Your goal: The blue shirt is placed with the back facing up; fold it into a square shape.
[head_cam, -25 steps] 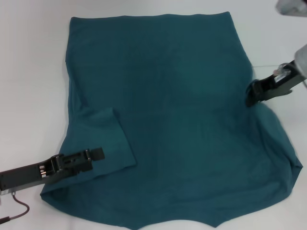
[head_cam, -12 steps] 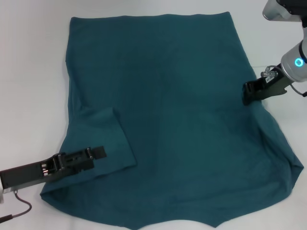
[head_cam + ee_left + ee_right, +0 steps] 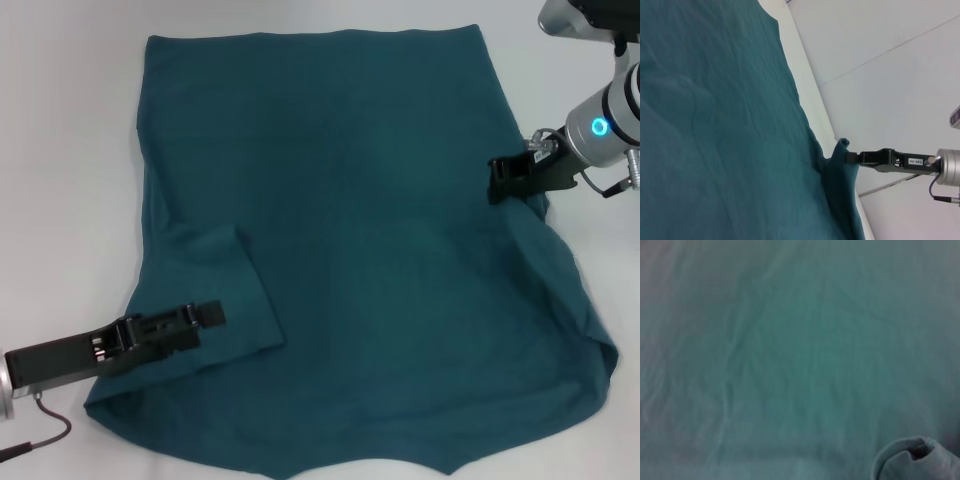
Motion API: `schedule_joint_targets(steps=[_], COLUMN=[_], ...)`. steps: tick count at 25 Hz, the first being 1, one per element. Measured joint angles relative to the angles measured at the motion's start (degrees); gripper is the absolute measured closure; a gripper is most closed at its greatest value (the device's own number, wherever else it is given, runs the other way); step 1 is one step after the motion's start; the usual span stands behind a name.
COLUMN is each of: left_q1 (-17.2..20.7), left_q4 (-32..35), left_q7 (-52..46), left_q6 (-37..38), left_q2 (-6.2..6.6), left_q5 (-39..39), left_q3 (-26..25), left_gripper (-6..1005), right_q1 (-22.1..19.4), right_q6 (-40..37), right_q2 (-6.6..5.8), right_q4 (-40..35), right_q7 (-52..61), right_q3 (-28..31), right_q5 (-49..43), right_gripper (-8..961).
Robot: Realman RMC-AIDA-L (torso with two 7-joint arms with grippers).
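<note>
The blue shirt [image 3: 340, 200] lies spread flat on the white table, its left sleeve [image 3: 225, 290] folded inward over the body. My right gripper [image 3: 495, 180] is at the shirt's right edge, shut on a pinch of the fabric that it holds raised off the table. The left wrist view shows this grip from across the cloth: the right gripper [image 3: 852, 157] has a peak of fabric at its tip. My left gripper [image 3: 208, 316] hovers low over the folded left sleeve, near the front left. The shirt [image 3: 790, 340] fills the right wrist view.
The white table [image 3: 60, 150] surrounds the shirt at the left, back and right. A dark cable [image 3: 40, 440] trails from my left arm at the front left corner.
My right gripper has moved leftward and a little farther back, pulling the shirt's right edge inward with it. The left arm has barely moved.
</note>
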Motion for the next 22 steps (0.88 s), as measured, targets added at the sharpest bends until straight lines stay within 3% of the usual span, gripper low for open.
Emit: schedule_joint_targets(steps=[6, 22], left_q1=[-0.1, -0.1], left_q4=[0.0, 0.0], left_q7=[-0.4, -0.5], left_q6=[-0.6, -0.6], left_q2=[0.0, 0.0], left_q5=[0.0, 0.0], left_q3=[0.3, 0.1], left_gripper=[94, 93], right_q1=[0.0, -0.2], right_q6=[1.0, 0.8], right_q2=[0.07, 0.47], right_q4=[0.1, 0.6], right_q7=[0.3, -1.6], right_q3=[1.7, 1.7], right_q5=[0.1, 3.6], right_gripper=[912, 793])
